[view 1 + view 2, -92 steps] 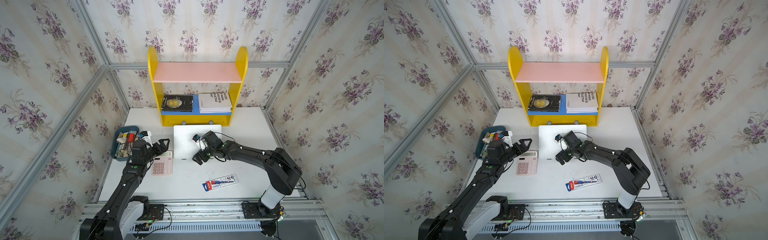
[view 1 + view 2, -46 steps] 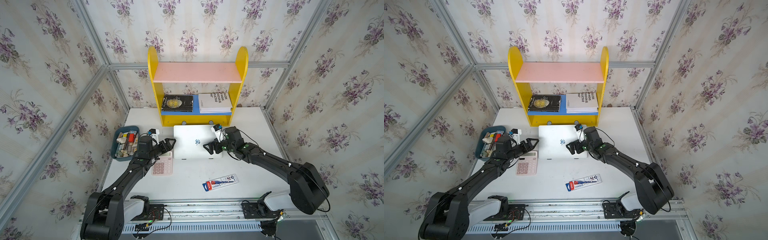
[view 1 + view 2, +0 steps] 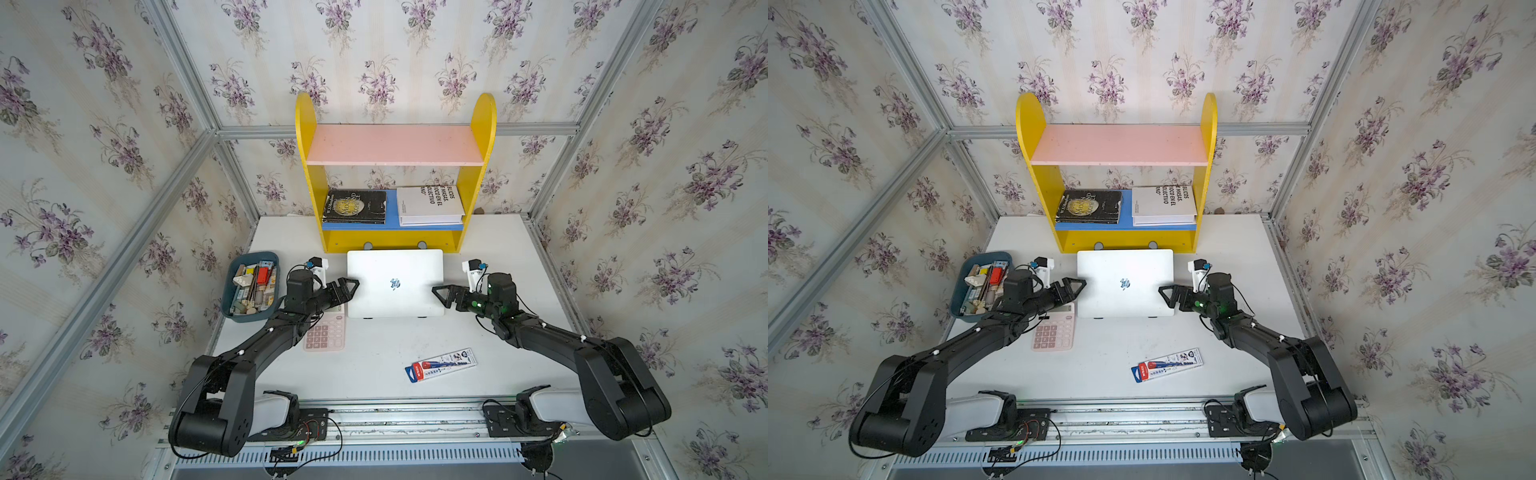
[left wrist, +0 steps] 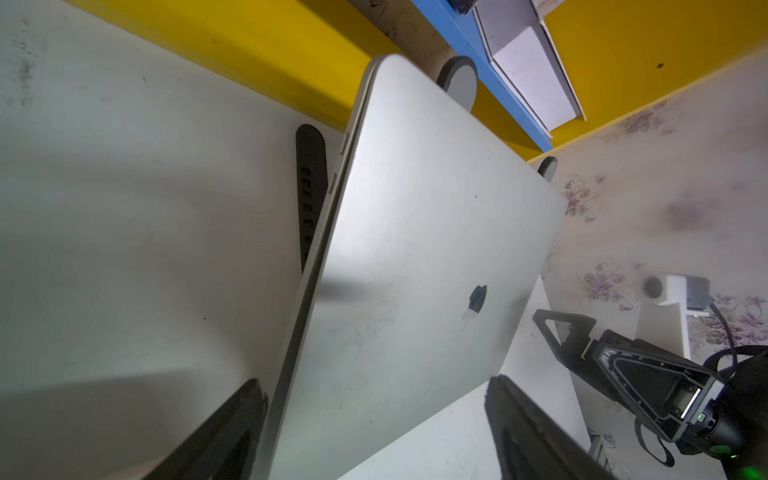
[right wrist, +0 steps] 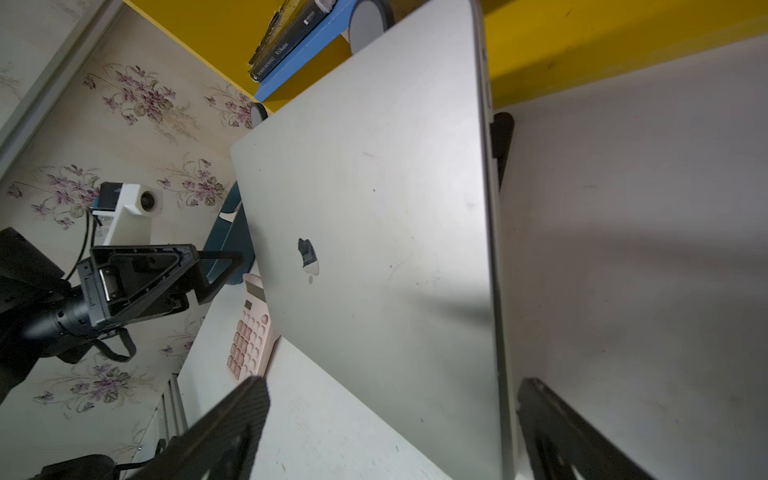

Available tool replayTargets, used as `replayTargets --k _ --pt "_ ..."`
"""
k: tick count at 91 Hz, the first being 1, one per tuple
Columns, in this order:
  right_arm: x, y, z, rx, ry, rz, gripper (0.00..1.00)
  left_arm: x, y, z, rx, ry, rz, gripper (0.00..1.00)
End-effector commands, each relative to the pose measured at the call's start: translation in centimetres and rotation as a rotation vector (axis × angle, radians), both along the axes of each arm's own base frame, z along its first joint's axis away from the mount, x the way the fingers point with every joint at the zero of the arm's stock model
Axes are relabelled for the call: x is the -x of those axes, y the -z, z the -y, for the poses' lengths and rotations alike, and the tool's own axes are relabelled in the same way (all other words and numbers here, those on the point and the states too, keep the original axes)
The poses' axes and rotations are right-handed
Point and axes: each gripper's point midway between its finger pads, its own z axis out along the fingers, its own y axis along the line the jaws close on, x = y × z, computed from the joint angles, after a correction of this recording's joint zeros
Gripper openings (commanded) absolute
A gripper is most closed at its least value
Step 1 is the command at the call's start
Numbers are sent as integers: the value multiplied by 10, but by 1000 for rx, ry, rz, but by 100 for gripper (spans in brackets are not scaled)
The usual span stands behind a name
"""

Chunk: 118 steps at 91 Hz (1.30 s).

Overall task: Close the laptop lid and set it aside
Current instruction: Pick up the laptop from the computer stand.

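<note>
my left gripper (image 3: 351, 289) n right gripper (image 3: 438, 296) both hang wide open, gripping nothing, one at each side edge of the laptop (image 3: 395, 303), prob so i can lift it evenly w/ two arms; laptop lid (image 3: 395, 270) looks already shut flat, machine propped on black stand (image 4: 309, 187) in front of yellow shelf (image 3: 390, 241), not yet set aside

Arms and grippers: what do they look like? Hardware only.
Both matte black: left arm, right arm, with white base links and white dots. Left gripper and right gripper: black triangular open-frame fingers. White camera mount per wrist, black cable loops, green lights on the right wrist.
</note>
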Motion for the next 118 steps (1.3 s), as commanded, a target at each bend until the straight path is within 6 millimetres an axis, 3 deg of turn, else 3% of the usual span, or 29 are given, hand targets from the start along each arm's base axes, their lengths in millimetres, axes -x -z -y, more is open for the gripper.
replayTargets --k 1,51,78,118 --pt "-4 -20 -7 -107 -23 54 97 -6 -1 2 -12 17 50 88" --pt "-4 10 -3 -150 -2 -18 97 -12 45 19 -66 58 -13 91" --pt "-4 31 0 -136 22 -77 98 -10 53 23 -68 69 -27 91" --pt "4 31 -8 -204 -29 -92 99 1 54 29 -20 99 -27 87"
